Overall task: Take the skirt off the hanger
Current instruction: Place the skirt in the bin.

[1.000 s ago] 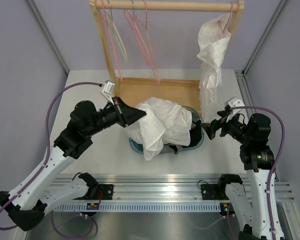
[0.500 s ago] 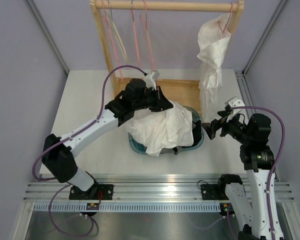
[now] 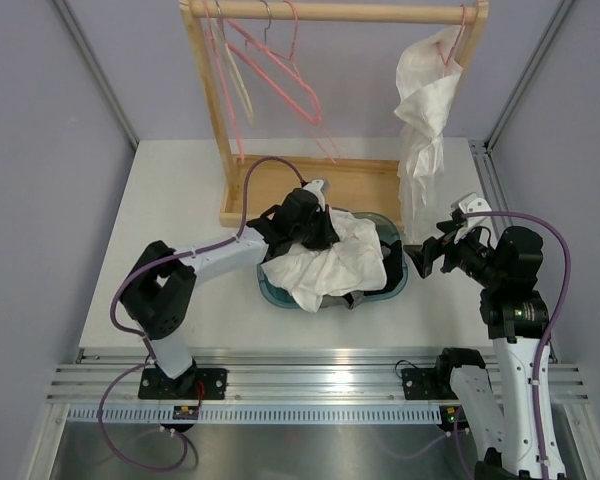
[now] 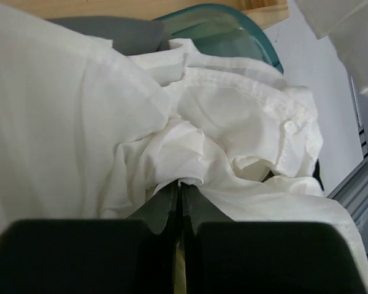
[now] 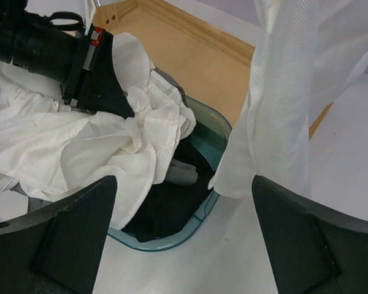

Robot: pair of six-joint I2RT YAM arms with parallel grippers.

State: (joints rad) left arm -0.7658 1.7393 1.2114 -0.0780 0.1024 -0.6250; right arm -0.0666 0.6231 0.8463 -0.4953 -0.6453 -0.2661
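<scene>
The left gripper [image 4: 179, 187] lies low over the teal tub [image 3: 401, 277] at the centre of the top view. Its jaws are pressed together on a fold of the white garment [image 3: 335, 262], whose creases draw in toward the tips, probably so that it lands in the tub. The skirt [image 4: 110, 27] seems to be this white garment held over the tub; no pleats show. Nothing hangs on the pink hangers [image 3: 280, 70] at the top left, so it looks already off. The right gripper [image 3: 426, 257] waits at centre right with jaws spread wide and empty, beside the hanging white cloth [image 3: 425, 110] and well clear of the left arm.
</scene>
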